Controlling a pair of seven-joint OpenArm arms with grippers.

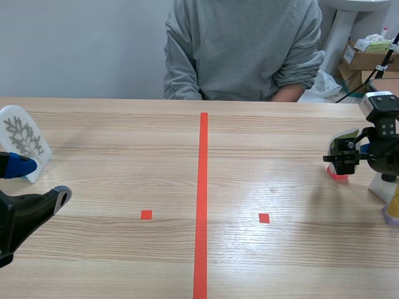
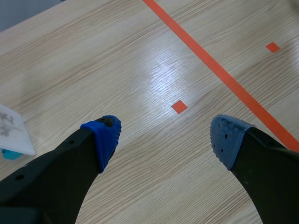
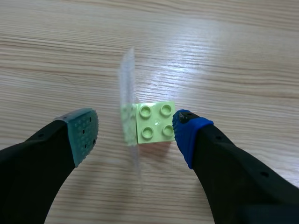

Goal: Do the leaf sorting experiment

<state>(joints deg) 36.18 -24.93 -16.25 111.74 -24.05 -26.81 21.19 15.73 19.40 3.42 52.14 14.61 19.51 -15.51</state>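
A white card printed with a grey leaf (image 1: 22,138) stands upright at the table's far left; in the left wrist view the same leaf card (image 2: 10,133) sits on a teal base beside my left finger. My left gripper (image 1: 42,180) (image 2: 164,140) is open over bare wood, holding nothing. At the right, my right gripper (image 1: 340,161) (image 3: 135,128) is open and low over a small light-green studded brick (image 3: 155,122) that carries a clear upright plate (image 3: 127,88). The blue-padded finger is above the brick, not touching it; the other finger stands apart from the plate. In the scene view, only a reddish bit (image 1: 337,175) shows beneath this gripper.
A person in a grey sweatshirt (image 1: 243,50) sits across the table. A red tape line (image 1: 202,205) runs down the middle with a red square mark (image 1: 146,215) on either side. Cardboard boxes (image 1: 365,59) stand behind at the right; a pale object (image 1: 389,202) is at the right edge.
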